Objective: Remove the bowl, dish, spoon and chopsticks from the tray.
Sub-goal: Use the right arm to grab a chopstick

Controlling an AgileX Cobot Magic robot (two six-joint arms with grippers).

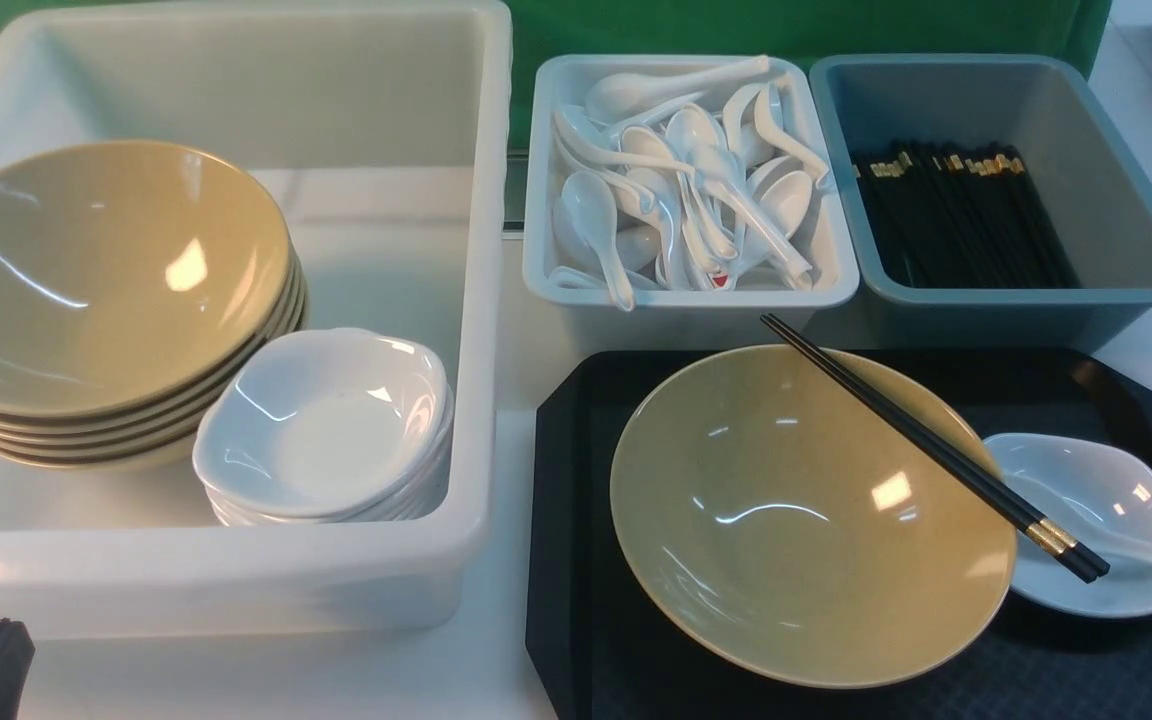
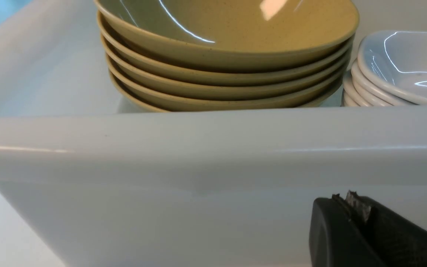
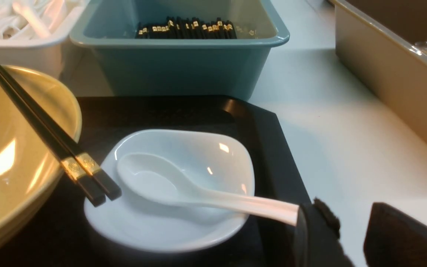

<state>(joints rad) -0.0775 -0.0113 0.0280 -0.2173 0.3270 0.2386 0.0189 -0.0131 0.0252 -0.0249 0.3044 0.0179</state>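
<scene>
spoon (image 3: 184,194) | handle tip hidden behind right claw (image 3: 348,222); tray (image 1: 576,560) partly cropped

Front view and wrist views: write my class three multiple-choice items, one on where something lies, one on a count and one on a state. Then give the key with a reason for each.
1. Where does the spoon lie?
A in a cup; B in the dish; C on a napkin

2. How many chopsticks rest across the bowl on the tray?
A two; B one; C five

3. How is the left gripper?
A wide open; B shut on a fork; C shut, holding nothing

Key:
1 B: the spoon's scoop sits inside the white dish, with the handle sticking out over the rim.
2 A: the right wrist view shows two gold-banded ends side by side.
3 C: its jaws meet with nothing between them.
</scene>
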